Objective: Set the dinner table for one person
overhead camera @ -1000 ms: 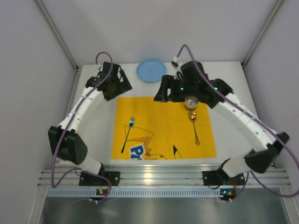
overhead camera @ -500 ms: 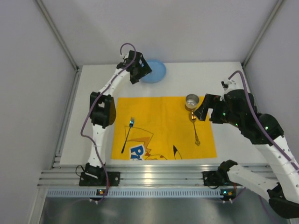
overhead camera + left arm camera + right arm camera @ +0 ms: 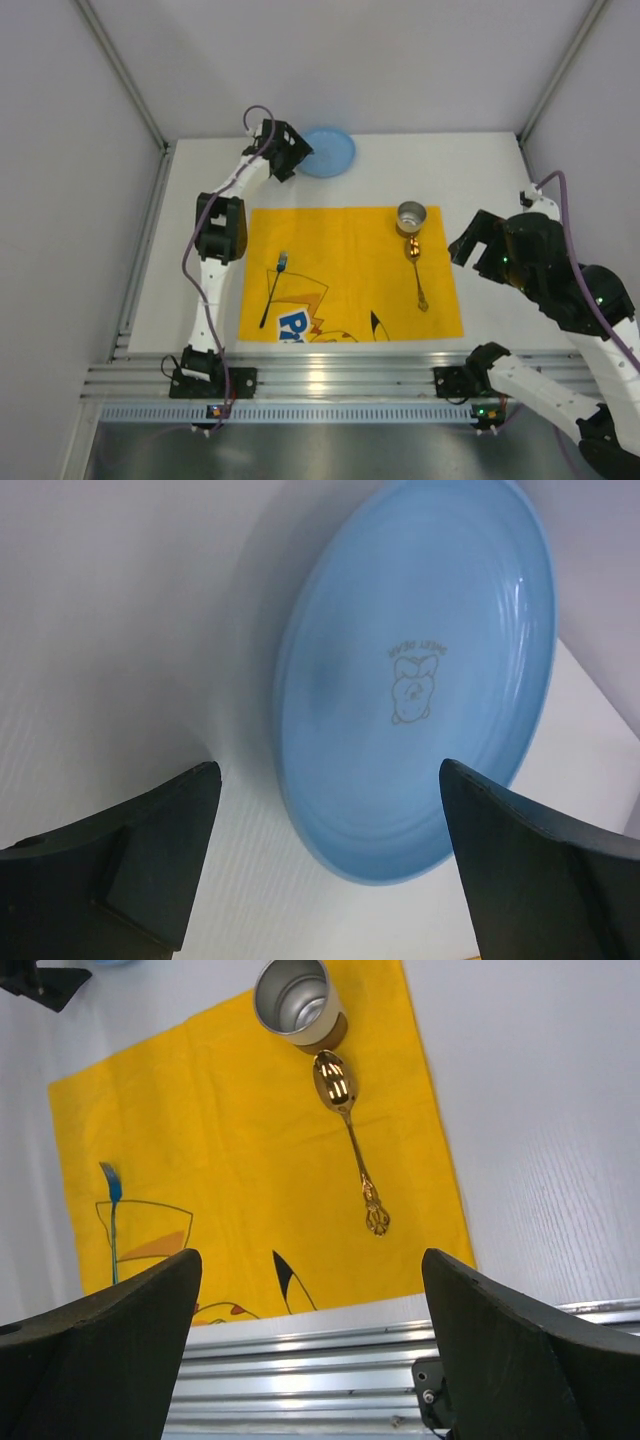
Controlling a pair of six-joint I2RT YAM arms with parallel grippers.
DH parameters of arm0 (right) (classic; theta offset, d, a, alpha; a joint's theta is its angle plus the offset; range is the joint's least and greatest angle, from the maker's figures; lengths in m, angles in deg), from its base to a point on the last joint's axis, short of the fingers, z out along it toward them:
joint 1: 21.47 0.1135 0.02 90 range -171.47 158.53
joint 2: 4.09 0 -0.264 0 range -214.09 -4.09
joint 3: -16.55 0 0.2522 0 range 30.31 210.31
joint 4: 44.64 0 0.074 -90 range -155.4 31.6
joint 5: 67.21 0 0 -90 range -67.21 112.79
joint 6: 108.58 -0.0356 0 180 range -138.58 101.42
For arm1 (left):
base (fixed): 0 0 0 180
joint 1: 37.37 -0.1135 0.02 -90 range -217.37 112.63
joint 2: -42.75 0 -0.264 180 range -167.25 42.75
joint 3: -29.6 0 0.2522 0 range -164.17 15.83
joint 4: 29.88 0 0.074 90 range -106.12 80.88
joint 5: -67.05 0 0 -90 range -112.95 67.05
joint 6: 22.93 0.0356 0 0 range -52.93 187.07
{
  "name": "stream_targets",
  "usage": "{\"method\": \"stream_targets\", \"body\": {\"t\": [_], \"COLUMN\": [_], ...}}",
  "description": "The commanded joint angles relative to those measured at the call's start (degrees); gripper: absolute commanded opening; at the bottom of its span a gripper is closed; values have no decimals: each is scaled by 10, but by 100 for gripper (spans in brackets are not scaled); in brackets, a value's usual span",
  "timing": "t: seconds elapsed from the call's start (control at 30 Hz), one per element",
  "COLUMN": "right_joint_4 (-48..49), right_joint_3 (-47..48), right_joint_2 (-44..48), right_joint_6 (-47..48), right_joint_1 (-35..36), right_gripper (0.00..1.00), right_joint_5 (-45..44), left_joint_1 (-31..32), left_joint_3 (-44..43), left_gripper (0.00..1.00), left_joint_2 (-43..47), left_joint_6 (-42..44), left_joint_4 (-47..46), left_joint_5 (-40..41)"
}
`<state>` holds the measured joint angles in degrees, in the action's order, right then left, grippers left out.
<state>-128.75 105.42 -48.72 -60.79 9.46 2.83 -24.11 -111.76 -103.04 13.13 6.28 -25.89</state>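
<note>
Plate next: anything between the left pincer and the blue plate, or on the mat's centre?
Nothing visible. The open left pincer faces the round blue plate, and the yellow cloth placemat lies bare between the black-handled fork and the gold spoon.

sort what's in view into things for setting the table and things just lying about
For the job: large white dinner table, yellow printed cloth placemat, round blue plate, silver metal cup, ornate gold spoon, thin dark blue-tipped utensil.
Not for the job: silver aluminium rail.
</note>
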Motion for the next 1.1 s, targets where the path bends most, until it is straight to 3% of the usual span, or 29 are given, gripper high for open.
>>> {"method": "stream_targets", "body": {"t": [0.0, 0.17, 0.27, 0.4, 0.43, 0.7, 1.07], "right_joint_4": [-18, -37, -50, -57, -59, -88, -86], "right_joint_3": [17, 24, 13, -8, -11, -31, -43], "right_joint_2": [-2, -12, -2, 30, 37, 74, 130], "right_joint_6": [-44, -68, -94, -123, -128, -134, -67], "right_joint_1": [-6, -6, -5, -6, -7, -6, -6], "right_gripper": [92, 92, 91, 91, 91, 91, 93], "right_joint_5": [-48, -64, -73, -86, -89, -110, -146], "left_joint_1": [3, 2, 1, -2, -2, -5, 11], "left_joint_3": [-21, -53, -78, -79, -79, -48, 77], "left_gripper": [96, 83, 58, 7, 3, 0, 0], "left_joint_2": [-36, -80, -103, -113, -114, -85, 40], "left_joint_6": [-19, -42, -64, -93, -100, -92, -46], "left_joint_4": [-48, -70, -87, -115, -119, -150, -164], "left_joint_5": [-23, -40, -53, -63, -67, -105, -176]}}
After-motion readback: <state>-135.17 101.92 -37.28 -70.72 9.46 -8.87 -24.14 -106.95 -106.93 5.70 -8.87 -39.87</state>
